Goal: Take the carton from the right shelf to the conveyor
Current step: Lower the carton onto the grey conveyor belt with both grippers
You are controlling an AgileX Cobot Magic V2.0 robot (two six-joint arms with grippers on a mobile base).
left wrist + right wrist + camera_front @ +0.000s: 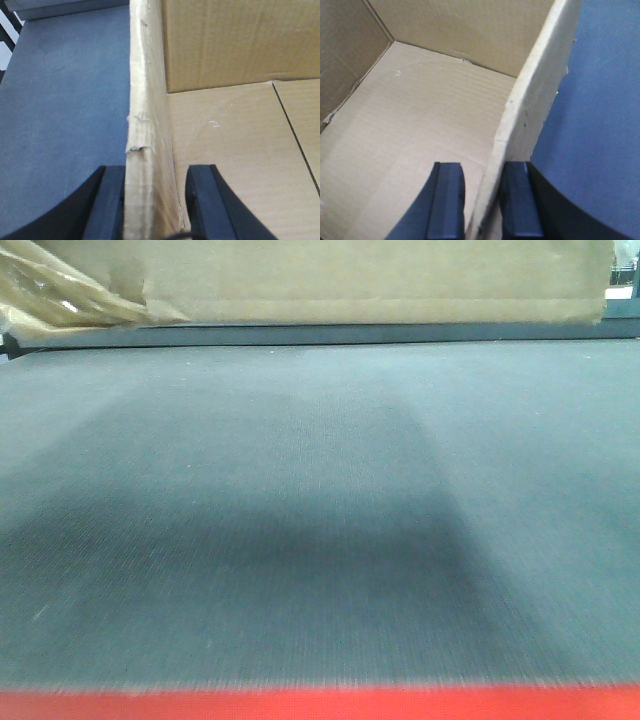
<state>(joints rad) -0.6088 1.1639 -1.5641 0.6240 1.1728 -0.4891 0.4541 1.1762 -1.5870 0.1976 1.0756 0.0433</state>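
Note:
The brown carton fills the top of the front view, its underside just above the grey-blue conveyor, which carries its shadow. A wad of yellowish tape hangs at its left corner. My left gripper straddles the carton's left wall, one finger outside over the belt, one inside, shut on it. Over the carton's right wall, my right gripper is shut the same way, with the belt beyond. The carton's inside holds nothing. The right shelf is out of view.
A thin red edge runs along the near side of the belt. A dark rail lies at the belt's far side under the carton. A grey ledge shows past the belt in the left wrist view.

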